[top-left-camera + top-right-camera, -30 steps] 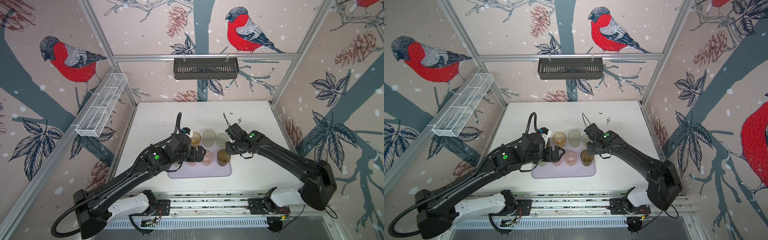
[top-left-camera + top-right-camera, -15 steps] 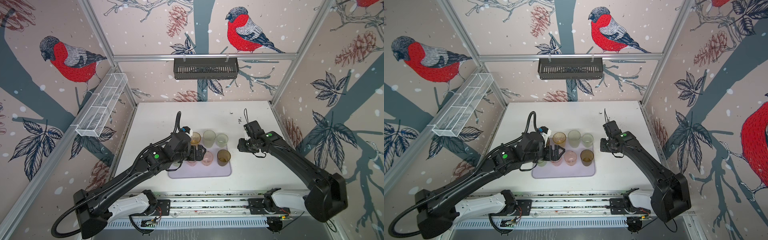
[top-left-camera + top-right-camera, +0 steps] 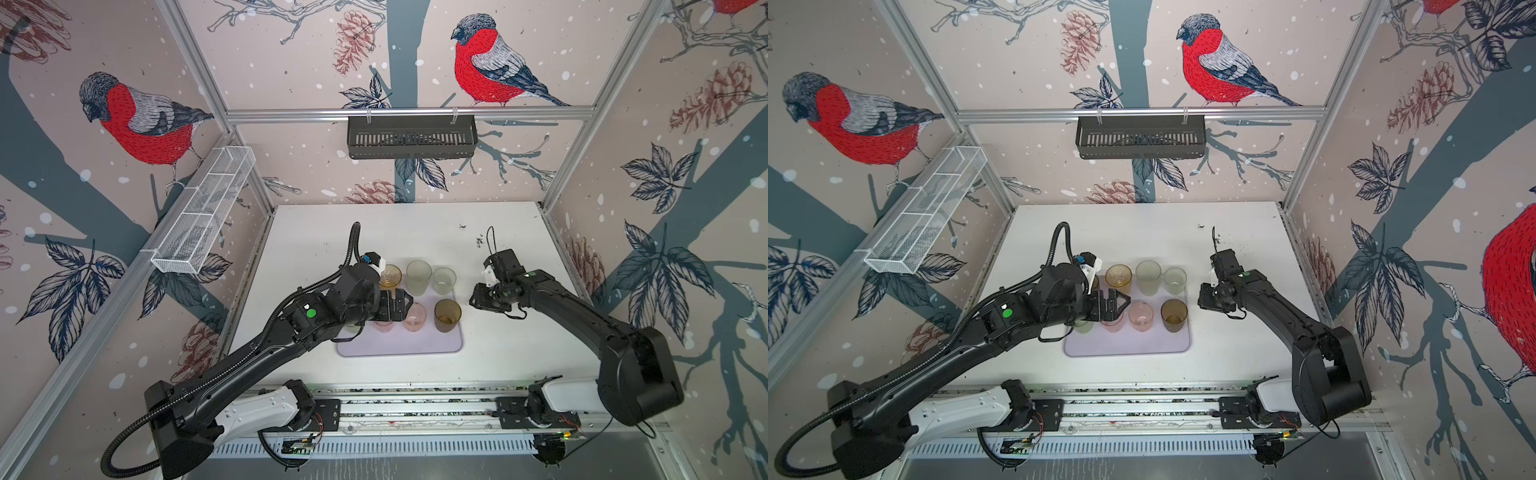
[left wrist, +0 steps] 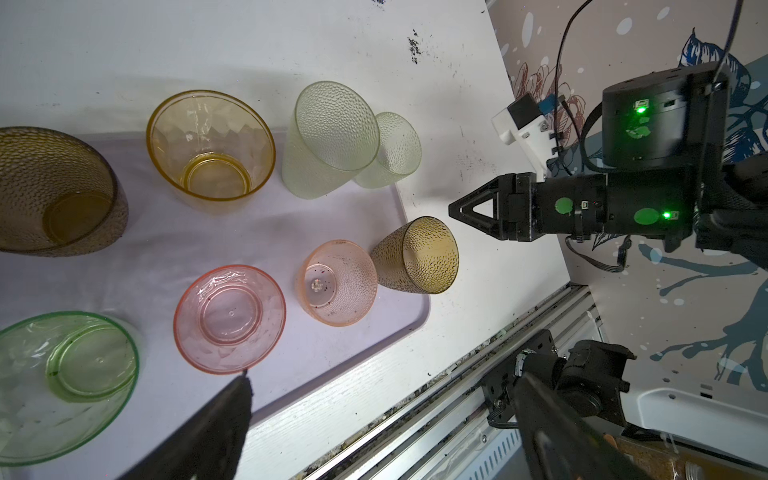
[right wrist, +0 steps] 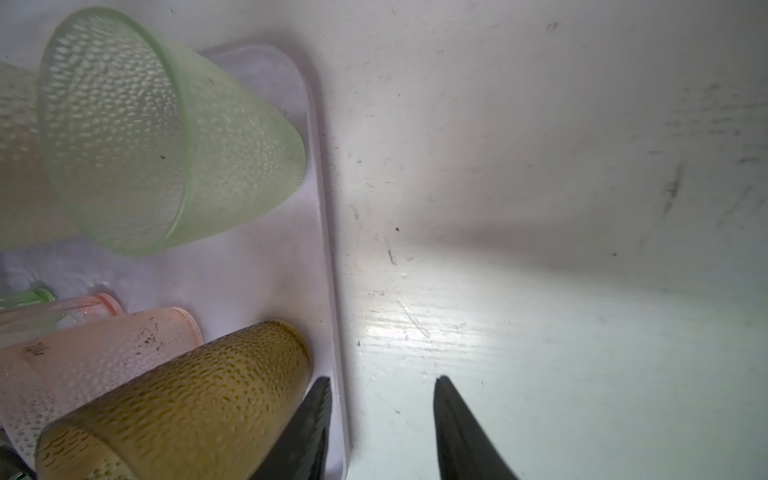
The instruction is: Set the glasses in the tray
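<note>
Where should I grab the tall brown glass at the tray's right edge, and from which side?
Probably the upper wall below its rim, coming in over the tray's right edge: the brown glass stands upright, flares upward, and a pink glass crowds its other side.

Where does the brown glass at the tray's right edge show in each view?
Top view: brown glass on the tray's right edge, facing the right gripper.
Top view: brown glass at the same spot.
Left wrist: brown glass at the tray corner.
Right wrist: brown glass close up, beside a gripper fingertip.
Shared landmark: the dimpled pink glass next to it.
</note>
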Available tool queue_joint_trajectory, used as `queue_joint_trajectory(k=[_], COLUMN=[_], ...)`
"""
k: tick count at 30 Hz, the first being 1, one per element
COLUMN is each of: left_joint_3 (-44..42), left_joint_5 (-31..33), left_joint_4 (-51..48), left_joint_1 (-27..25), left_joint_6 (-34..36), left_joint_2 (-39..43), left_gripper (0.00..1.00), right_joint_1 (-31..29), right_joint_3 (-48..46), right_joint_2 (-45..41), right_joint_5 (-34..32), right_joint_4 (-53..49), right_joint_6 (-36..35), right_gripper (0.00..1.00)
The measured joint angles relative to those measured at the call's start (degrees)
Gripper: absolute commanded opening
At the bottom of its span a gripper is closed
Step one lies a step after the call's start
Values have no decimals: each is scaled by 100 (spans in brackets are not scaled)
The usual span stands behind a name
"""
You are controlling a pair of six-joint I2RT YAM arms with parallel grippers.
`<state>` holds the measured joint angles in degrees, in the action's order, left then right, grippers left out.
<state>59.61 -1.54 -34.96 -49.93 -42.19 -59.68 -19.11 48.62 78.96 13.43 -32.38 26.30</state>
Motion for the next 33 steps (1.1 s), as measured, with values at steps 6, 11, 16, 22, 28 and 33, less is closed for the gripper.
queue_joint_trajectory(k=[6,11,16,22,28,33], left_joint_3=[-13,-28,-28,-28,-39,-44], left_joint_5=[-13,-42,-44,-44,-44,-44], left_joint_4=[48,140,168,175,177,177], left_joint_1=[2,28,42,66,66,66], left_joint_6=[-42,-81,-81,-83,-83,-103], left_joint_2=[24,31,33,31,37,57], left_gripper=[98,98,98,98,98,98], right_joint_1=[-33,-37,-72,-122,-160,-212], right_joint_3=[-179,-297,-358,-363,-345,-343], right_joint_2=[251,431,616,861,1067,1187], right_joint_5=[304,461,597,682,769,796], right_joint_4=[529,870,1143,1357,1523,1635], right_joint_6=[-70,-70,-76,-79,-81,-79], right_gripper=[43,42,41,37,32,30])
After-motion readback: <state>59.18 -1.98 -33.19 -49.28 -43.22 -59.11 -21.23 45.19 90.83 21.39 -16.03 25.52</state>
